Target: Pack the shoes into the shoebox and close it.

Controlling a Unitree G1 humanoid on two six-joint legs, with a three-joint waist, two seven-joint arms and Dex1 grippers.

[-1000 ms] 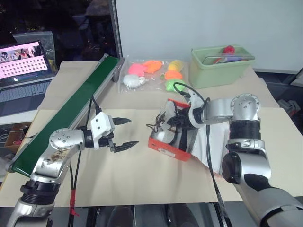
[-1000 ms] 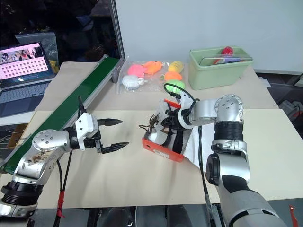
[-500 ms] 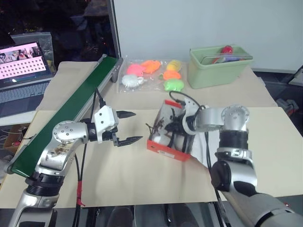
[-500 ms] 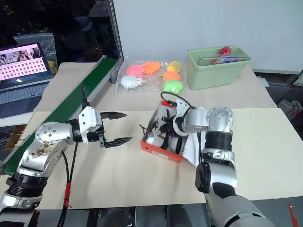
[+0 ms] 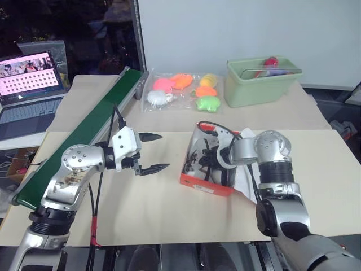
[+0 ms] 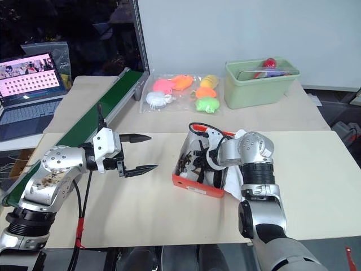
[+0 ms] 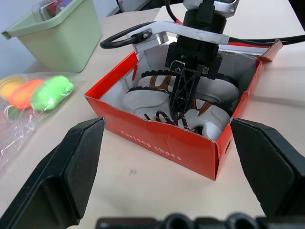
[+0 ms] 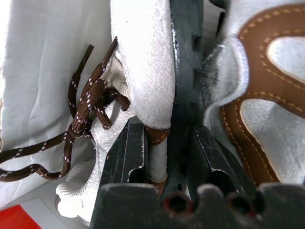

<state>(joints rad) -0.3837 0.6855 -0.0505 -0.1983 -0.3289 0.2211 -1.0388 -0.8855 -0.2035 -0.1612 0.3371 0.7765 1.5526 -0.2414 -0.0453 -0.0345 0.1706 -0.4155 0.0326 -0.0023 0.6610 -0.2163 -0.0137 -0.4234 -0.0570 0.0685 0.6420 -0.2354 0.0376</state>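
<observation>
The shoebox [image 5: 206, 184], orange-red with a white inside, is seen on the bench [image 5: 169, 209] a little to the right of the middle, its top open. Both shoes [image 7: 200, 102] are found inside it, lying on their sides with the soles both turned to the right and the dark laces [image 8: 83, 117] lying by the left wall.

The right gripper [image 7: 183, 98] is lowered into the box from above. Its jaws are seen clamped on the sole edge of one shoe, a black finger [image 8: 128, 152] pressed on each side of that edge. Whether the second shoe is touched as well cannot be told with certainty, as the two shoes lie tight together there.

The left gripper [image 5: 152, 152] is held above the bench to the left of the box, well apart from it, pointing toward it. Its jaws are spread wide and nothing is held between them.

Behind the box, bagged foam toys [image 5: 186, 90] and a pale green bin [image 5: 262, 82] are set on the bench, and a green conveyor belt [image 5: 84, 130] runs along the left side.
</observation>
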